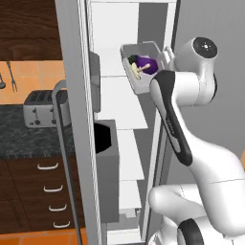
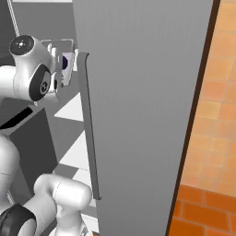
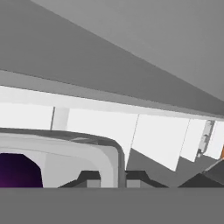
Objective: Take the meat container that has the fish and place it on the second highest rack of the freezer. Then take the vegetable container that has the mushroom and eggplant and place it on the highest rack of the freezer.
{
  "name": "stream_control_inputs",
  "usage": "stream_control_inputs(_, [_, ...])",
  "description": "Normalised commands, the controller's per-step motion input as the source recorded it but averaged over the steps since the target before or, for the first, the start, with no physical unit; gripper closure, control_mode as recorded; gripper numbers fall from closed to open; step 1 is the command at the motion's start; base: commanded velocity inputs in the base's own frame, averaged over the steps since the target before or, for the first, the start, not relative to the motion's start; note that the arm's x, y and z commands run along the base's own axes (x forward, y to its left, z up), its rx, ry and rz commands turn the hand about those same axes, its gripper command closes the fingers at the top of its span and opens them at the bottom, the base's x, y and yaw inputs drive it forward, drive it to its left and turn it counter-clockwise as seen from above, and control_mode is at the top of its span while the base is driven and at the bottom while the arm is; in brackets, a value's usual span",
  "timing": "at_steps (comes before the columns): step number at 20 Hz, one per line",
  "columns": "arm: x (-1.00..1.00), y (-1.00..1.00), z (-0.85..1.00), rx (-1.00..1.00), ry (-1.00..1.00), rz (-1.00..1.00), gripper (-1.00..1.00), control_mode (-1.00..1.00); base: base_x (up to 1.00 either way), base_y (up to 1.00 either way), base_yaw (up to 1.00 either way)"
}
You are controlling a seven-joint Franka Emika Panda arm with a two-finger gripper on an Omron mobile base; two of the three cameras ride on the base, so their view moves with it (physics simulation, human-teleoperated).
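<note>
We had the tray up in the upper middle of the left base frame, inside the open freezer, tipped toward the camera so its inside showed. The purple eggplant and the small tan mushroom sat in it, touching each other. The tray was level with the top white shelf, its near end just beside the arm's upper link; whether it rested on that shelf or hung above it, we could not tell.

The end effector was closed narrow on the tray's rim: in the hand frame, bottom center, the two dark fingertips pinched the grey wall of the tray, with a patch of purple eggplant at lower left. White shelves ran across the middle of that frame.

In the right base frame the grey fridge door with its long handle covered most of the picture; a corner of the tray peeked out at upper left beside the arm's wrist joint.

At left of the left base frame, a toaster sat on the dark counter, drawers below.
</note>
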Motion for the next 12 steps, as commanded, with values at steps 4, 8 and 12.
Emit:
stream_control_inputs(4, [0.31, 0.07, 0.03, 0.05, 0.13, -0.02, 1.00, -1.00, 0.00, 0.00, 0.00])
stream_control_inputs(8, [0.47, 0.03, 0.07, 0.03, 0.03, 0.00, 1.00, -1.00, 0.00, 0.00, 0.00])
stream_control_inputs(12, [0.88, 0.16, 0.02, 0.00, 0.00, 0.00, 1.00, -1.00, 0.00, 0.00, 0.00])
